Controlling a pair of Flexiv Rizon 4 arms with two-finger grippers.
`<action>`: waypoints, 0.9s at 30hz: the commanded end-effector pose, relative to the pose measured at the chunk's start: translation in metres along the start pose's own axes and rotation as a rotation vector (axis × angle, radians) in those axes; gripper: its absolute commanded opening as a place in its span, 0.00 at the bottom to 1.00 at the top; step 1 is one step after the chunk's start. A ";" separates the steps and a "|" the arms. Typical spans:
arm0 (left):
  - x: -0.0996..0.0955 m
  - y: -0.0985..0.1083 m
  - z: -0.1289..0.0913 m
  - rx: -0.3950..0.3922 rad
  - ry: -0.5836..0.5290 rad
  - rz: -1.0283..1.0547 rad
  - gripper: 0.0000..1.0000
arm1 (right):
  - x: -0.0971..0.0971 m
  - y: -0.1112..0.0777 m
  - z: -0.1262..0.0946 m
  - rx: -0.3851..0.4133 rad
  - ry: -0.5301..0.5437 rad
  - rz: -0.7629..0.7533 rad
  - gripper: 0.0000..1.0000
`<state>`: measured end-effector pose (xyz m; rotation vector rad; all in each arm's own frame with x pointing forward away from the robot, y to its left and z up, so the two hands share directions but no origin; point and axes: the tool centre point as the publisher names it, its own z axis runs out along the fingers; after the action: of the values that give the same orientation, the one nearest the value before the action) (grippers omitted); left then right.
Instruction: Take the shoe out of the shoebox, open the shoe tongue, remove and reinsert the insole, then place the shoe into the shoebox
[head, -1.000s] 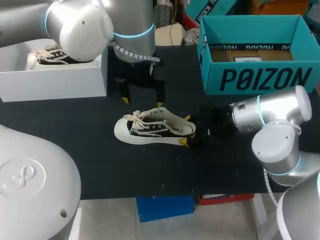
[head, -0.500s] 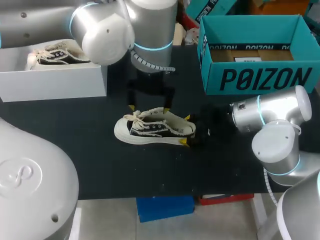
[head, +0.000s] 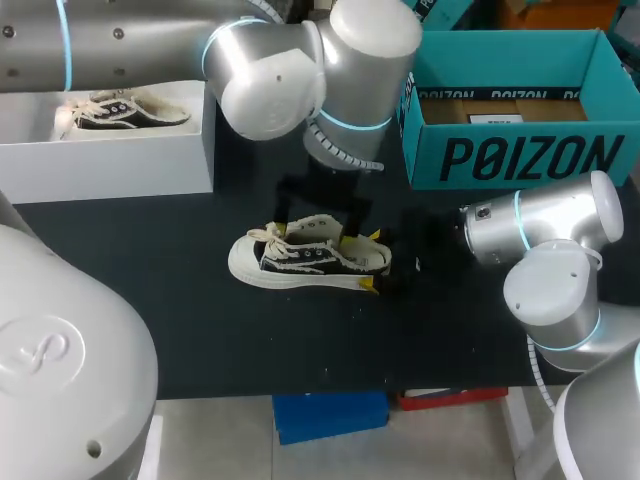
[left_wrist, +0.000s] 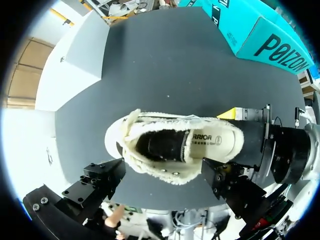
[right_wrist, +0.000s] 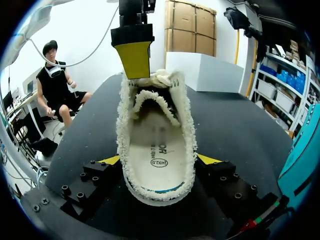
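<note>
A black low-top shoe (head: 310, 258) with a cream sole and laces lies on its sole mid-table, toe to the left. My right gripper (head: 372, 260) is shut on its heel, one yellow tip on each side. In the right wrist view the heel sits between that gripper's (right_wrist: 159, 161) fingers, and the white insole (right_wrist: 157, 157) shows inside. My left gripper (head: 316, 228) hangs open just above the shoe's opening, its fingers (left_wrist: 100, 180) spread along the shoe's length. The teal shoebox (head: 510, 100) stands open at the back right.
A white box (head: 110, 150) at the back left holds a second, similar shoe (head: 120, 108). The left arm's large wrist joints hang over the table's back middle. Bare black tabletop (head: 300, 340) lies in front of the shoe.
My left arm has swung to the right and come down, bringing its open gripper from behind the shoe to over its opening. The right gripper and the shoe have stayed still.
</note>
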<state>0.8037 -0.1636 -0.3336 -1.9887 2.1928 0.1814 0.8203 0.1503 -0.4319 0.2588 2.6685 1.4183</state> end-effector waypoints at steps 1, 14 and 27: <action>0.009 -0.004 0.007 -0.014 -0.105 -0.009 1.00 | -0.001 0.001 0.003 0.005 -0.001 0.002 0.00; -0.004 -0.005 0.028 -0.026 -0.220 -0.006 1.00 | -0.001 0.001 0.003 0.005 -0.001 0.002 0.00; -0.010 -0.008 0.035 -0.058 -0.280 0.016 1.00 | -0.001 0.001 0.003 0.005 -0.001 0.002 0.00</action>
<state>0.8117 -0.1434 -0.3635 -1.8605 2.0531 0.4763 0.8203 0.1503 -0.4319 0.2588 2.6685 1.4184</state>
